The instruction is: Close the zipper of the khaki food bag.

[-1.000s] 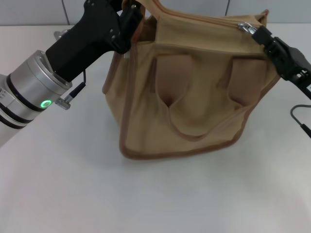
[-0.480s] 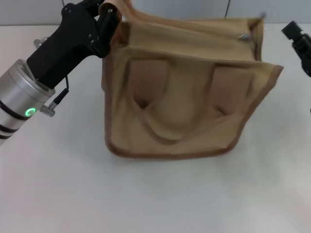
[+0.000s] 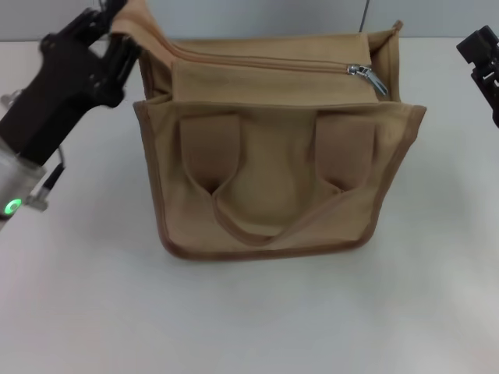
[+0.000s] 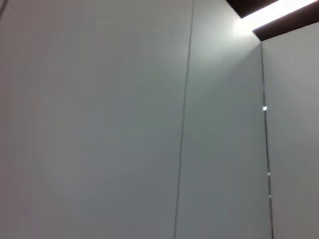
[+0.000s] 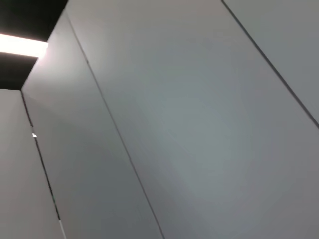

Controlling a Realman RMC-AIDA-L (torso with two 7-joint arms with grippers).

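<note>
The khaki food bag (image 3: 273, 179) stands upright in the middle of the white table in the head view, its strap handle hanging down the front. The zipper (image 3: 265, 62) runs along the top, and its silver pull tab (image 3: 368, 76) lies at the bag's right end. My left gripper (image 3: 117, 35) is at the bag's top left corner, shut on the fabric end that sticks up there. My right gripper (image 3: 477, 62) hangs open at the right edge, well clear of the bag. Neither wrist view shows the bag or any fingers.
White table (image 3: 257, 312) stretches in front of the bag and to both sides. A grey panelled wall (image 3: 257, 15) stands behind it. Both wrist views show only grey wall panels (image 4: 124, 124) (image 5: 199, 124) and a strip of ceiling light.
My right gripper let go of the pull tab and drew back to the right. The left gripper moved left with the bag's end, and the bag settled upright with the zipper stretched straight.
</note>
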